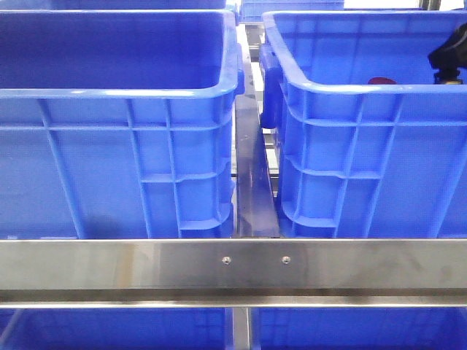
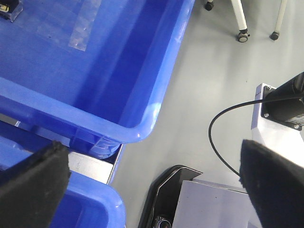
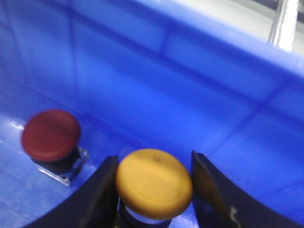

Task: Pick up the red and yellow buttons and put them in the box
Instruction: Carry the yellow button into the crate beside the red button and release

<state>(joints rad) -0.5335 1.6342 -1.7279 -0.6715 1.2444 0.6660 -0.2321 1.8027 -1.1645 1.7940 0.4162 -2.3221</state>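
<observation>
The yellow button (image 3: 153,176) sits between the two black fingers of my right gripper (image 3: 154,183), which is shut on its cap, low inside a blue box (image 3: 199,95). The red button (image 3: 51,135) rests on that box's floor just beside it, on a small dark base. In the front view the red button (image 1: 381,80) peeks over the rim of the right box (image 1: 350,89), with part of the right arm (image 1: 449,57) above it. My left gripper (image 2: 154,175) is open with nothing between its padded fingers (image 2: 33,183), out past the corner of another blue box (image 2: 137,130).
A second large blue crate (image 1: 117,91) stands at the left, split from the right one by a narrow metal gap (image 1: 254,175). A steel rail (image 1: 233,266) crosses the front. Beyond the crates lie grey floor (image 2: 204,71), a black cable (image 2: 218,142) and chair castors (image 2: 243,37).
</observation>
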